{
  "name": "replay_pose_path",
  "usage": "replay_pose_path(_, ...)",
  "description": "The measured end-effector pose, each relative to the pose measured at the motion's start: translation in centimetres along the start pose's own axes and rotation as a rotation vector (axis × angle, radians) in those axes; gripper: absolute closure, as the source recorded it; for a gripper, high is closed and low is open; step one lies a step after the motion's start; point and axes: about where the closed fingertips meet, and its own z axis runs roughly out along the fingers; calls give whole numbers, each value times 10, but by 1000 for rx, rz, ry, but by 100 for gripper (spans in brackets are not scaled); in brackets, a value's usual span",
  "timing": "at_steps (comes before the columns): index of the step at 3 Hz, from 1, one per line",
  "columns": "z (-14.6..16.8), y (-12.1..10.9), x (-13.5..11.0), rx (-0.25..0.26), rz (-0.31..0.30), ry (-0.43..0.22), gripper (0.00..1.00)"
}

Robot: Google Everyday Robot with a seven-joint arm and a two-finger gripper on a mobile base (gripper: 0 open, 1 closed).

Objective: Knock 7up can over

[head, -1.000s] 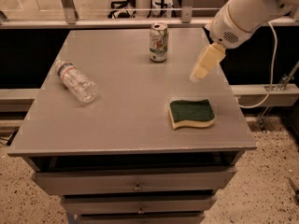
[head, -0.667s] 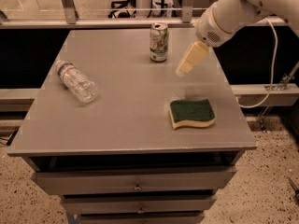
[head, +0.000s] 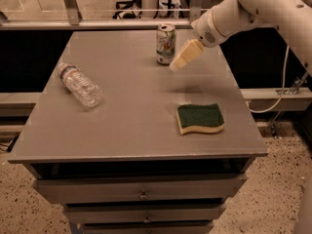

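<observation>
The 7up can [head: 165,44], whitish-silver with green markings and a silver top rim, stands upright at the far middle of the grey table [head: 131,116]. My gripper [head: 184,56], cream-coloured, hangs from the white arm [head: 243,9] that comes in from the upper right. It sits just to the right of the can, a little in front of it and about level with its upper part, above the table top. I cannot tell whether it touches the can.
A clear plastic water bottle [head: 79,84] lies on its side at the left of the table. A green-and-yellow sponge [head: 200,118] lies at the right front. Drawers [head: 141,191] sit below the table top. A metal rail [head: 97,21] runs behind the table.
The gripper has moved left across the back of the table, from well right of the can to right beside it. The can, bottle and sponge have not moved.
</observation>
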Motion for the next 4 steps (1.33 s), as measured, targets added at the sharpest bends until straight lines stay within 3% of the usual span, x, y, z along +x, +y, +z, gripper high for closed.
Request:
replay_pose_path(1, 17, -7, -10, -40, 42, -91, 0)
replay_pose_path(2, 37, -1, -27, -126, 48, -196, 0)
replay_pose_path(4, 59, 25, -44, -257, 23, -309, 0)
